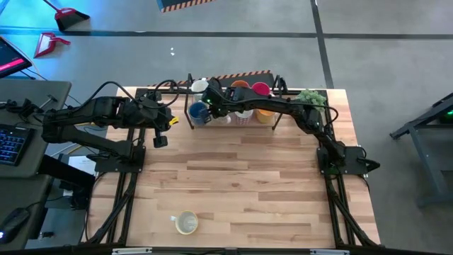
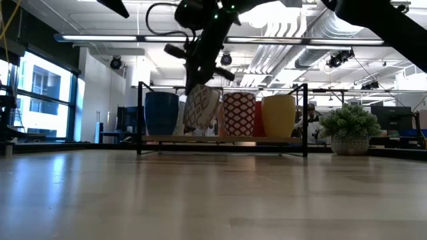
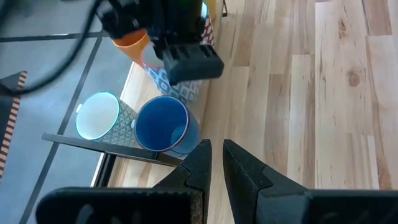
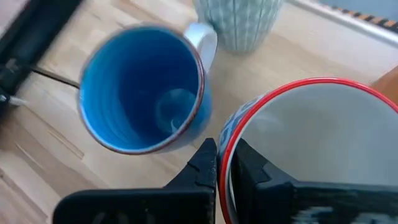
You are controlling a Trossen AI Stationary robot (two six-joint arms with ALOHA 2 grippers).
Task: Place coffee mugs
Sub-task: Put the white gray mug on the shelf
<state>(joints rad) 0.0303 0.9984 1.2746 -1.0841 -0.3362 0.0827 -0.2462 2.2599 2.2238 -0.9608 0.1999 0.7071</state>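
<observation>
A black wire rack at the table's far edge holds several coffee mugs: a blue one, a red-patterned one and a yellow one among them. My right gripper reaches over the rack's left end, shut on a patterned mug with a red rim, right beside the blue mug. My left gripper hangs shut and empty over the table's left side, in front of the rack. A cream mug stands upright by the near edge. My right gripper pinches the patterned mug's red rim, one finger inside the mug and one outside. The fingers come slanting down from above. The mug hangs tilted below them, its base just above the rack's shelf.
A small green potted plant stands at the far right, beside the rack. Orange and magenta mugs fill the rack's back row. Bare wooden tabletop lies between the rack and the near edge.
</observation>
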